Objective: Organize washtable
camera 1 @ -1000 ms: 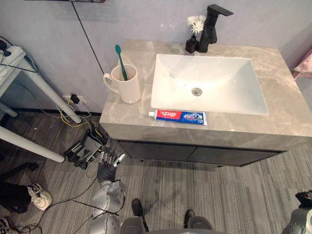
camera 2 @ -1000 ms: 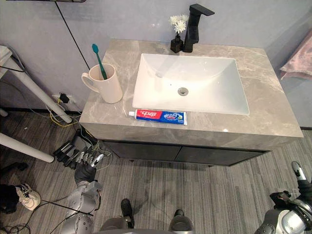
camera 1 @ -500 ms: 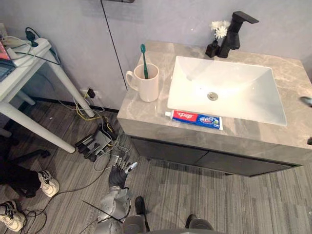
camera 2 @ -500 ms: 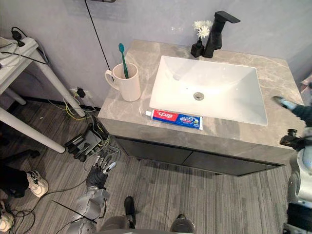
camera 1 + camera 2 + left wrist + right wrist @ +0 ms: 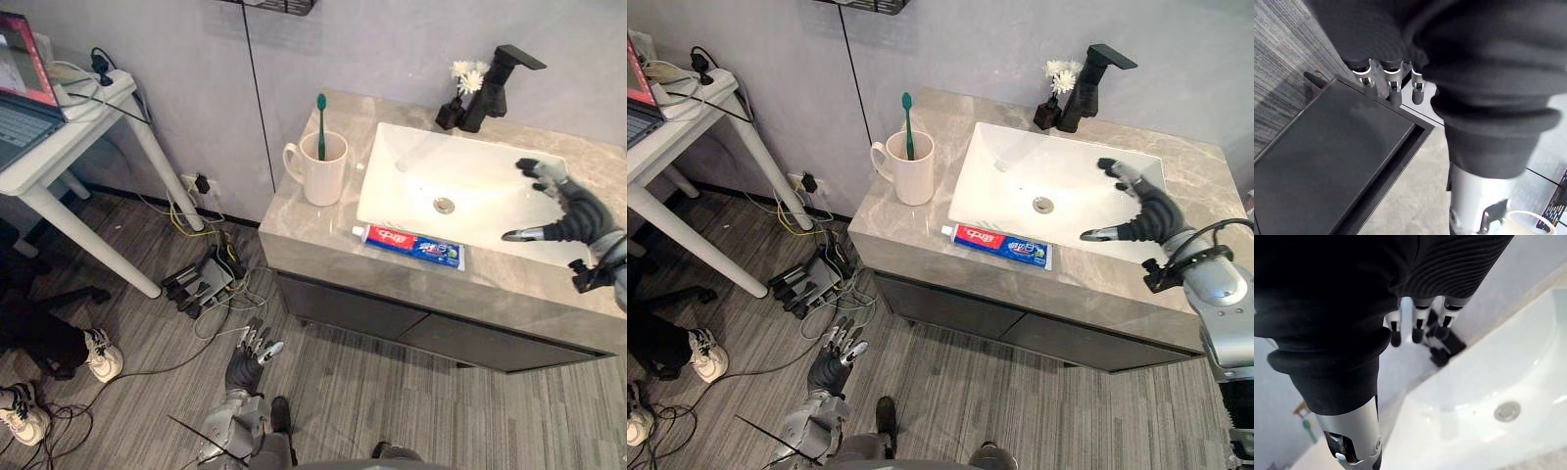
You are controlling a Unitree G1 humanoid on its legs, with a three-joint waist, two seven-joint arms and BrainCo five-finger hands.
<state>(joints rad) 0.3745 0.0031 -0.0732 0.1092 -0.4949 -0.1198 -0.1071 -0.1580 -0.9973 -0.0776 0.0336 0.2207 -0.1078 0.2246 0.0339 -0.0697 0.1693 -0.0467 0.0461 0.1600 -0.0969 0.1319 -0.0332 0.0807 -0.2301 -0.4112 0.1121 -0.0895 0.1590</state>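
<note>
A red and blue toothpaste tube lies flat on the grey marble counter, along the front rim of the white sink. To its left stands a cream mug holding a green toothbrush. My right hand hovers open over the sink's right part, fingers spread, holding nothing. My left hand hangs low by the floor in front of the cabinet, open and relaxed. The mug's rim shows past that hand's thumb.
A black faucet and a small black vase of white flowers stand behind the sink. A power strip and cables lie on the floor left of the cabinet. A white side table carries a laptop. A person's shoes show at lower left.
The camera has shifted, moving the washtable rightward in view. My right hand has risen from low at the right edge to above the sink. The left hand stays low.
</note>
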